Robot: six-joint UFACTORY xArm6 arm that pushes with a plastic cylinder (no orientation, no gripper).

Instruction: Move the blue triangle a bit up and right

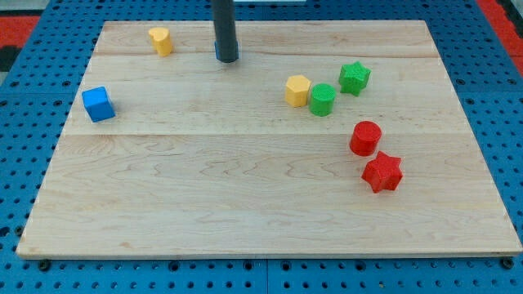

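- The tool (pixel 224 24) is a straight dark rod coming down from the view's top. It has no jaws to open or close, and it grips nothing.
- My tip (pixel 227 60) rests on the wooden counter (pixel 245 204) near its top edge, left of centre.
- The blue triangle (pixel 217 51) is almost wholly hidden behind the rod. Only thin blue slivers show at the rod's left and right edges just above my tip, so its shape cannot be made out here. It appears to touch the rod.
- A yellow block (pixel 161 40) stands to the view's left of my tip, near the top-left corner. It is heart-shaped.
- A blue cube (pixel 98 104) sits by the left edge, well apart from my tip.
- To the view's right, a yellow hexagon (pixel 297 90) and a green cylinder (pixel 322 100) stand just beside each other, seemingly touching.
- A green star (pixel 354 77) lies near them, up and to the right.
- Lower right, a red cylinder (pixel 365 138) sits just above a red star (pixel 382 171), close together.
- Blue pegboard (pixel 33 204) surrounds the counter.
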